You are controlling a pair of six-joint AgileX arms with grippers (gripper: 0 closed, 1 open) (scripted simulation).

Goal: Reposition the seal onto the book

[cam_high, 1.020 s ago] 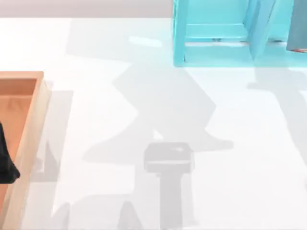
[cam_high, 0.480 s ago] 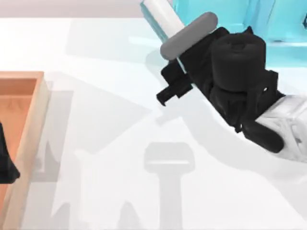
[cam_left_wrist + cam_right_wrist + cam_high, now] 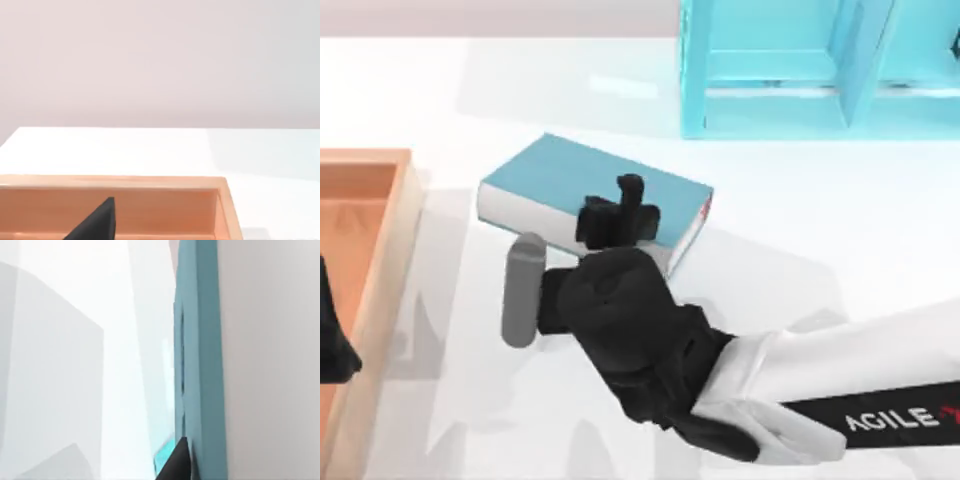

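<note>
The book point(image 3: 582, 185) lies flat on the white desk point(image 3: 820, 230), near the middle and a little to the left, turned at a slant so that one short edge faces the wooden tray point(image 3: 390, 250) and the far corner points toward the shelf point(image 3: 770, 70). Its cover is plain teal-blue, the page edges are white along the near and right sides, and a small red mark shows at the right corner. The right gripper point(image 3: 625, 205) hangs over the book's near half, the black wrist and white arm reaching in from the lower right; whether its fingers are open or closed, I cannot tell, and the seal cannot be made out under or beside them. A grey cylinder point(image 3: 523, 290) on the arm juts out just left of the wrist, over the desk between book and tray. Bare desk lies to the right of the book and between the book and the shelf at the back edge. The tray sits at the left edge, well apart from the book, and a dark part of the left gripper point(image 3: 335, 340) stands over it; its fingers' state I cannot tell. In the left wrist view the tray's rim point(image 3: 150, 181) runs before a pale wall.
</note>
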